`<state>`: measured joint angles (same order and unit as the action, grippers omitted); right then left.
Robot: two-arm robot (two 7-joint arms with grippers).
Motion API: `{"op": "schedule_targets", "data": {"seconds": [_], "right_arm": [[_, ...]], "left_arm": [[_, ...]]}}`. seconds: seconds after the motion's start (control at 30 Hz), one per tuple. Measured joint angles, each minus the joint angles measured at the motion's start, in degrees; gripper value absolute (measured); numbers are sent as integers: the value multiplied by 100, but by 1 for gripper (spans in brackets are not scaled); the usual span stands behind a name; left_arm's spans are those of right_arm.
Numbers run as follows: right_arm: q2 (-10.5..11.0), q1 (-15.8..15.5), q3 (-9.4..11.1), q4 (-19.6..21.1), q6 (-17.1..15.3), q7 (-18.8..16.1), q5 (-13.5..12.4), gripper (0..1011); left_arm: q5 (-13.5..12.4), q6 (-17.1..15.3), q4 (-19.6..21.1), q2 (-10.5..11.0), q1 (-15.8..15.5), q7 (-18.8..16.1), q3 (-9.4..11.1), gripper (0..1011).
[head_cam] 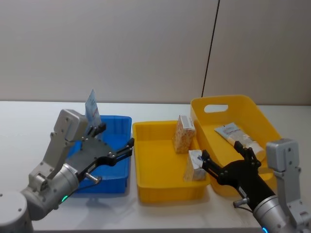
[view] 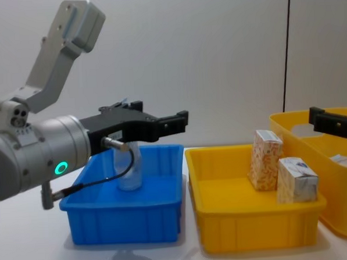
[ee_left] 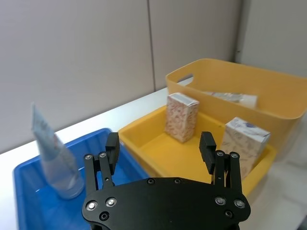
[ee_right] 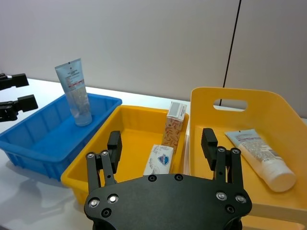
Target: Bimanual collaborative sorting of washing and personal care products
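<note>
Wide open and empty at the head view's lower right, the right pincer (head_cam: 223, 153) hovers near the white-and-blue cardboard carton (head_cam: 196, 165) in the shallow yellow plastic tray (head_cam: 155, 165); I'd descend squarely, sparing the taller orange-speckled carton (head_cam: 183, 133) beside it, left pincer (head_cam: 116, 135) idling open, empty, over the blue plastic bin (head_cam: 116, 174).

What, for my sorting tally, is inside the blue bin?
One tube stands upright, cap down, in the blue bin. Part of its floor is covered by the left pincer and the near wall.
</note>
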<state>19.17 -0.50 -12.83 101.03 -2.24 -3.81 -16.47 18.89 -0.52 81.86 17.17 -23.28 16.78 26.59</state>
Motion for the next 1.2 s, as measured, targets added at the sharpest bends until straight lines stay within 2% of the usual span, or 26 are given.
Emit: {"op": "schedule_targets", "data": {"seconds": [0.27,0.53,0.73,1.2], "right_arm": [[16,-32,-15,21,29,-6,-3,1004],[16,-34,-13,21,29,-6,-3,1004],[16,-36,-8,21,28,-6,-3,1004],[43,-74,64,105,-224,-62,-42,1004]], "left_arm": [[-234,-10,359,149,306,-512,-17,1001],[-547,-24,836,350,716,-1194,-42,1001],[-693,-29,1059,441,908,-1511,-53,1001],[-741,-31,1132,473,970,-1616,-57,1001]]}}
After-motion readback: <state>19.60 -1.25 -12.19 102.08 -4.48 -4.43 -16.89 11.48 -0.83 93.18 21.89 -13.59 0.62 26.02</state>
